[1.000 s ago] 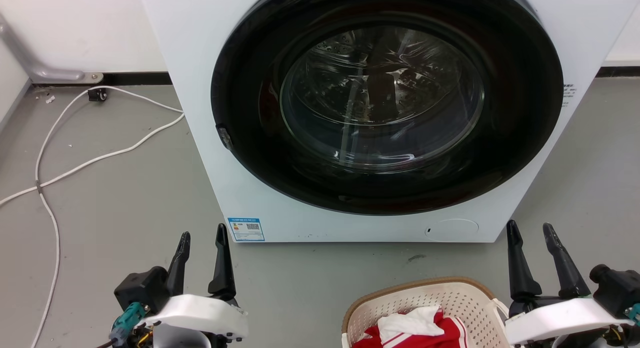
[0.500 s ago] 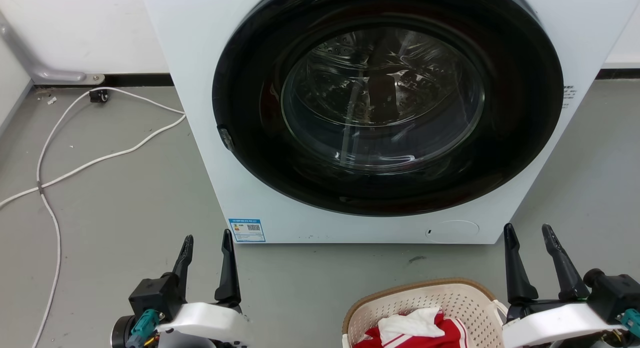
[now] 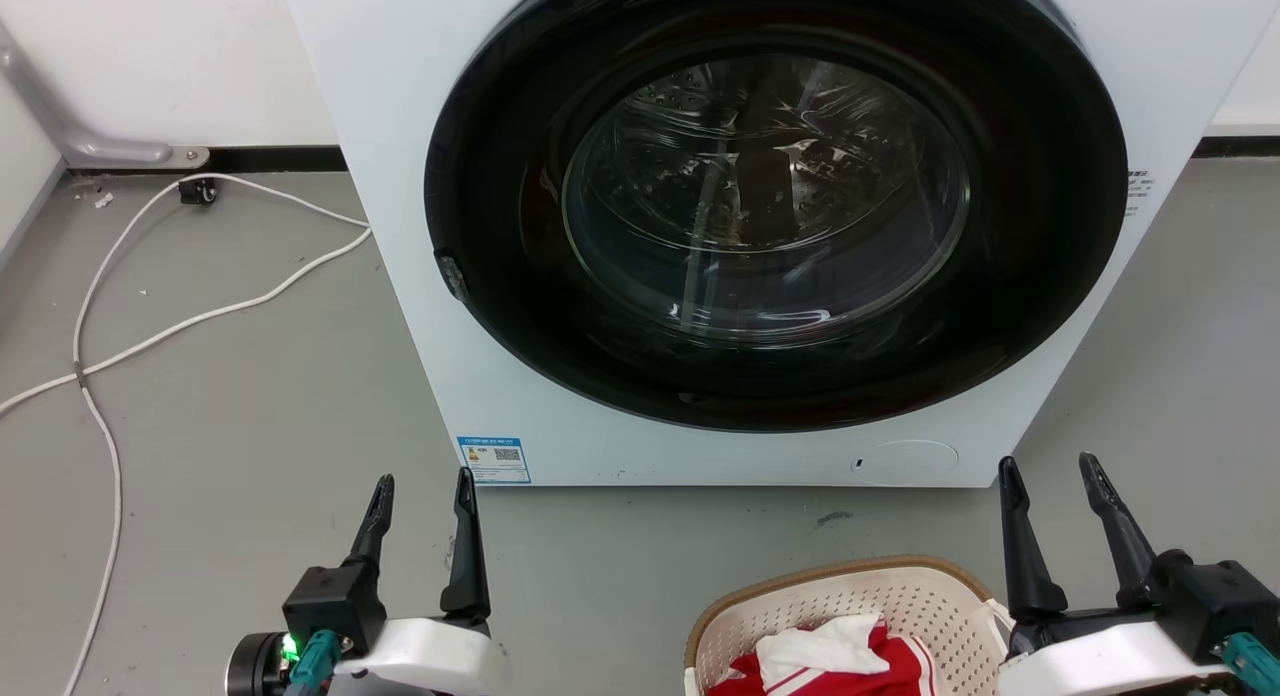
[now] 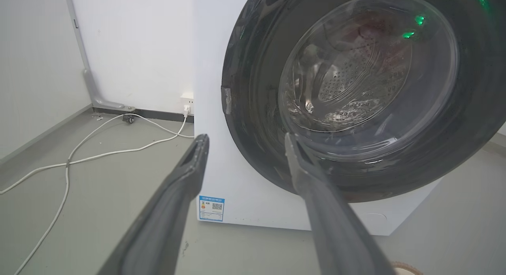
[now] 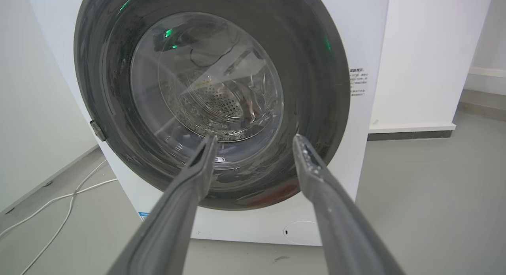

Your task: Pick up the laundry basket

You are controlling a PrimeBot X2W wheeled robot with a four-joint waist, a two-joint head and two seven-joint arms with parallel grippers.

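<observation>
Filling the far view: white washer [image 3: 400,126], round dark door [image 3: 775,206] shut, steel drum behind the glass, contents hard to tell. At the bottom edge, on grey floor in front of the washer: laundry basket [image 3: 830,574], holding red-and-white clothing [image 3: 830,656]. Just beside its right handle, right gripper [image 3: 1047,462], fingers spread, gripping nothing. Well off left, left gripper [image 3: 425,478], likewise parted and empty.

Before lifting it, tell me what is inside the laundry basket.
The laundry basket holds red clothing with white stripes, a white cloth over it. Anything beneath them is covered.
</observation>
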